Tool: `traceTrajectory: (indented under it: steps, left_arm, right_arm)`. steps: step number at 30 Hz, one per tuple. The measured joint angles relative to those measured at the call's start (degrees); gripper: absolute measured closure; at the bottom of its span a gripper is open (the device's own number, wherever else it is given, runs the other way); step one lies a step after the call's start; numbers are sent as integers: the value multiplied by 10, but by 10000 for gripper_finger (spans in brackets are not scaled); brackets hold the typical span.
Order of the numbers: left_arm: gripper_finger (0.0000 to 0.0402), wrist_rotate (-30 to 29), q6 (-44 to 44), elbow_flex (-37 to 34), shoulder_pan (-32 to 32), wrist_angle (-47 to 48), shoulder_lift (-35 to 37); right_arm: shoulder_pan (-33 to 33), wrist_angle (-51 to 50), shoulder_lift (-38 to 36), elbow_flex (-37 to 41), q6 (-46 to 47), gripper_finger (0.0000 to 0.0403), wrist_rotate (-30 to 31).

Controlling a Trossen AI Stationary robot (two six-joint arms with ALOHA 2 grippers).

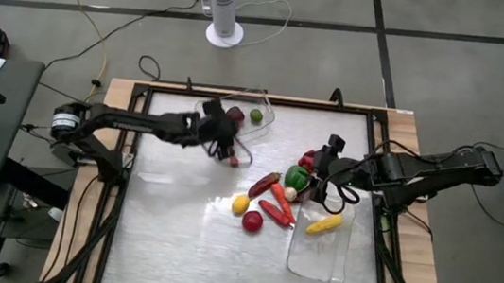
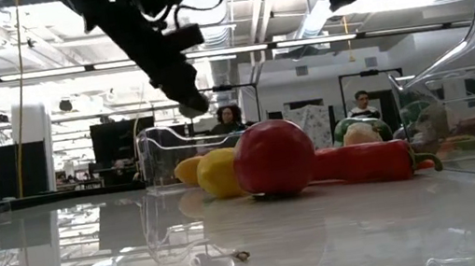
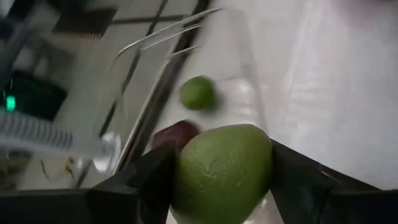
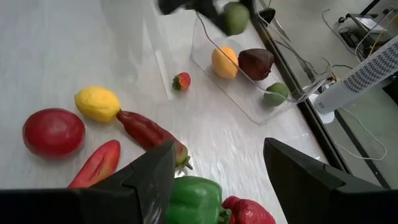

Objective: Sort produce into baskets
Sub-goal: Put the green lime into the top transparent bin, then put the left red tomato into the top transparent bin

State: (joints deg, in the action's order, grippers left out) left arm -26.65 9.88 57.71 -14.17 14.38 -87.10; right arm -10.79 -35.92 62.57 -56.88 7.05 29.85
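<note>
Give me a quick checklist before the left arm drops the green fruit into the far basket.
1. Left claw shut on the green fruit: no, it is opening.
2. Fruit positioned over the far basket: cannot tell; it looks near the basket's edge.
3. Free space in that basket beside the small lime and the dark purple piece: ok.
4. Right claw open, away over the green pepper: ok.
5. Strawberry outside the basket: ok.

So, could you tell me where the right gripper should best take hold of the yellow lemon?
Probably across its short middle, from straight above. The yellow lemon lies on its side on the table, bare tabletop on its left, with the red tomato close by. The right gripper is open.
</note>
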Motion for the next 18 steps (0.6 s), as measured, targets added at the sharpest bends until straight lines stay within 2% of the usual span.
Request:
traceTrajectory:
  steps: [4, 10, 15, 18]
  left_arm:
    - [149, 25, -15, 0, -37, 4, 6]
    - [83, 18, 3, 0, -45, 6, 6]
    - [76, 139, 12, 0, -20, 8, 3]
    - [87, 147, 41, 0, 17, 15, -2]
  right_arm:
    - [0, 9, 0, 0, 0, 131, 0]
    - [0, 4, 0, 0, 0, 131, -5]
    - [0, 3, 0, 0, 0, 131, -5]
    - [0, 2, 0, 0, -8, 131, -4]
